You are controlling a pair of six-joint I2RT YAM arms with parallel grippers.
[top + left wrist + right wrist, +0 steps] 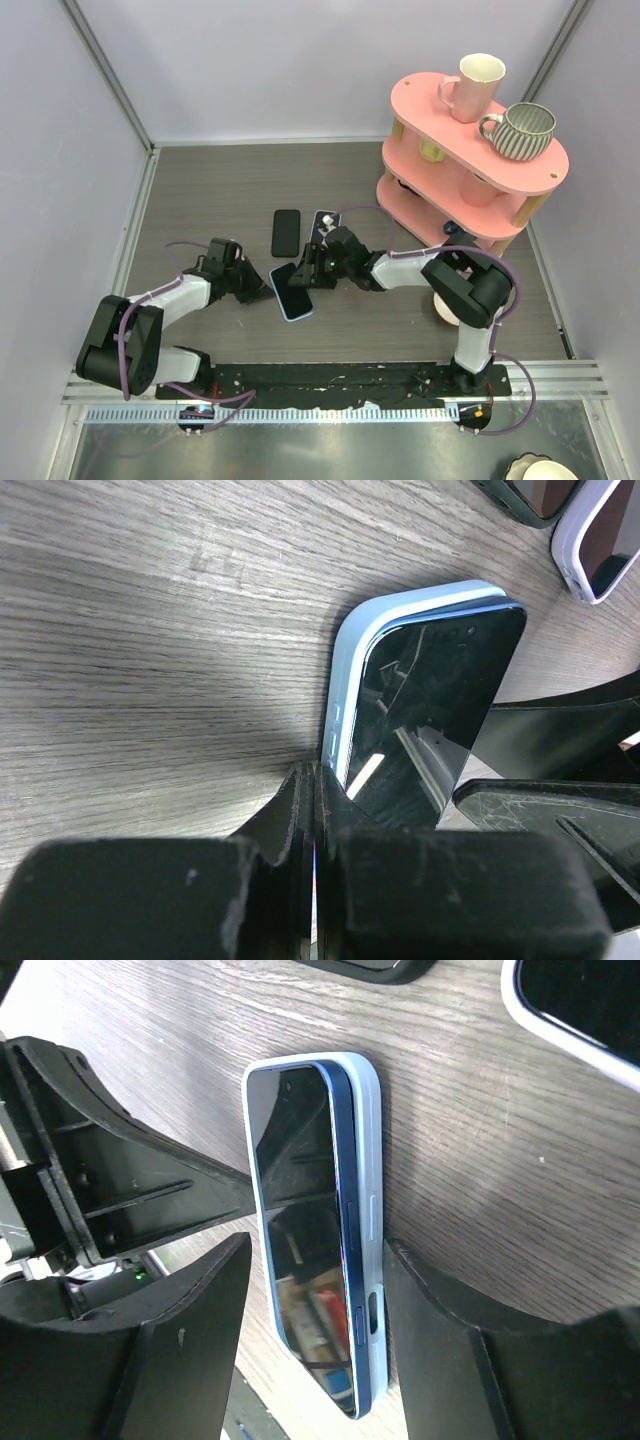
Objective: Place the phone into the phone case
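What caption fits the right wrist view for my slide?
Right gripper brackets the blue phone, one edge raised out of its pale blue case, on the wooden table.

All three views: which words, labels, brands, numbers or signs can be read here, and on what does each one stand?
None: no text can be read in any view.
phone: dark screen, showing reflections only.
phone case: plain light blue, no marking.
cream mug and striped mug: no lettering visible from above.
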